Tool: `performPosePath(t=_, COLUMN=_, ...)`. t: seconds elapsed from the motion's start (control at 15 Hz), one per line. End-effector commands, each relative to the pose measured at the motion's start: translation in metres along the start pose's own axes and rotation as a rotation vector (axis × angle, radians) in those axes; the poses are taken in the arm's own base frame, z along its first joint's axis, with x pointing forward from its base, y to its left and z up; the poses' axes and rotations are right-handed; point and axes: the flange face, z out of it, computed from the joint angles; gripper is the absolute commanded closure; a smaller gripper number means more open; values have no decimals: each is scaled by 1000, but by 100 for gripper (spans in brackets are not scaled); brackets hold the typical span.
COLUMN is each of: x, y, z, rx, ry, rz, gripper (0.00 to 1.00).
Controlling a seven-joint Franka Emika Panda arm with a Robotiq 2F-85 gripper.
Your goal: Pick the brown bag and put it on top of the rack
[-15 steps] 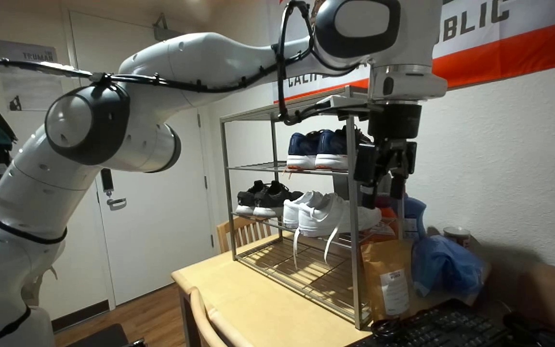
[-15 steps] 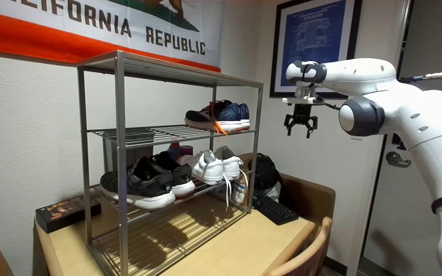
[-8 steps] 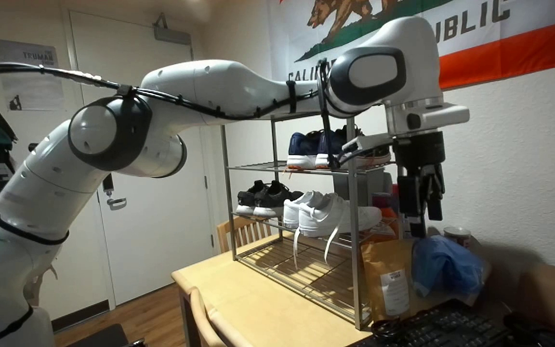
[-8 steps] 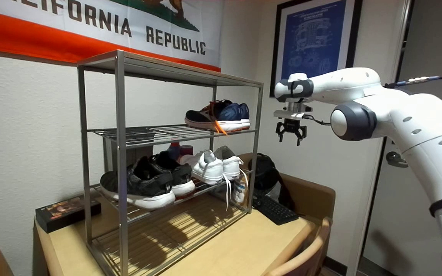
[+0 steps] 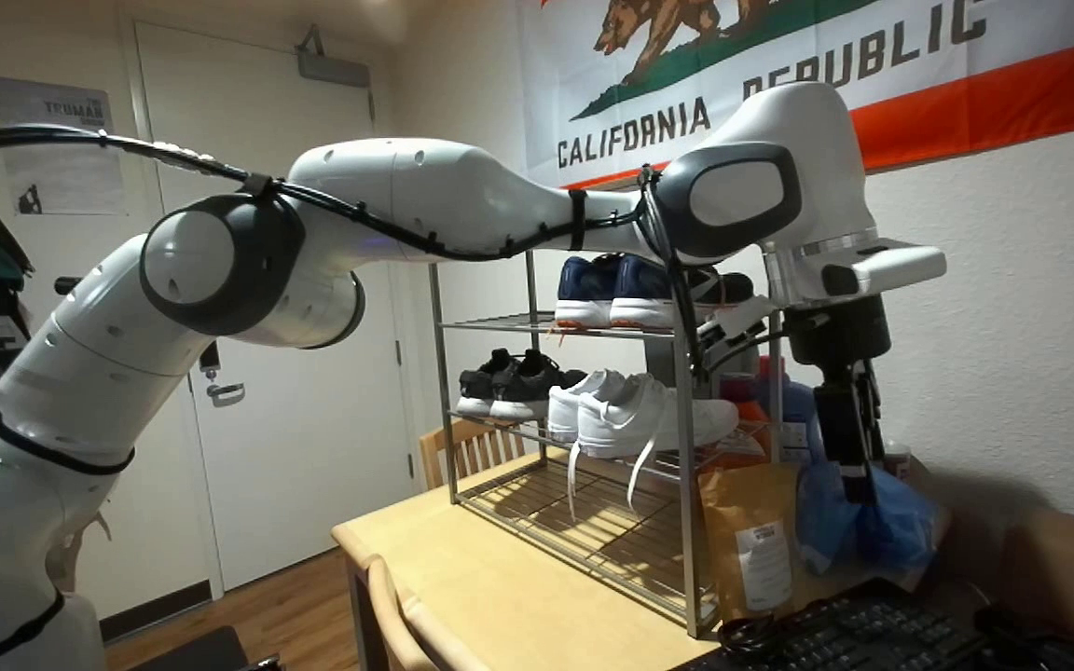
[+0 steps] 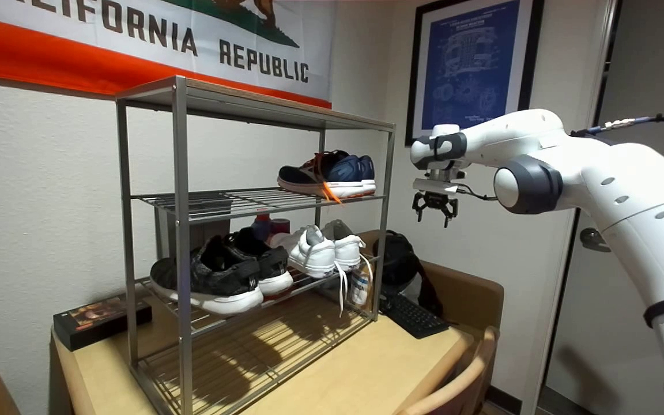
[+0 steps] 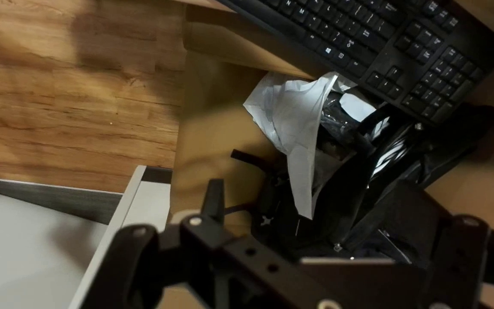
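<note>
The brown bag point(image 5: 750, 531), a tan packet with a white label, stands upright at the near end of the metal rack point(image 5: 689, 559). A tan, white-labelled thing point(image 6: 360, 286) behind the rack's end post may be the same bag. The bag does not show in the wrist view. The rack's top shelf point(image 6: 286, 108) has nothing visible on it. My gripper point(image 6: 433, 218) is open and empty, in mid-air beyond the rack's end, lower than the top shelf. In an exterior view the gripper point(image 5: 861, 485) overlaps a blue bag; contact cannot be told. In the wrist view its fingers are spread.
Shoes fill parts of the two middle shelves, with white shoes point(image 5: 630, 415) nearest the brown bag. A blue plastic bag point(image 5: 910, 522) lies beside it. A keyboard point(image 6: 414, 314), a black backpack point(image 6: 396, 262) and a brown chair point(image 6: 470, 300) are near that end. A flag hangs behind.
The arm has lowered and moved across towards the blue bag's side in an exterior view, with the wrist tilting slightly. The gripper stays open. The bag and rack have not moved.
</note>
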Motion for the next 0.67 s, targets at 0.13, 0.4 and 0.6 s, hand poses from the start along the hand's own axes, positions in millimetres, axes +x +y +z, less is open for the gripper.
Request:
performPosePath(t=0.13, x=-7, y=11, z=-2, rx=-41, ry=-41, rz=-260, gripper=0)
performPosePath(t=0.4, x=-8, y=20, z=2, rx=-77, ry=-74, rz=-485, gripper=0)
performPosePath(t=0.6, x=-2, y=13, z=11, rx=-80, ry=-47, rz=-512, gripper=0)
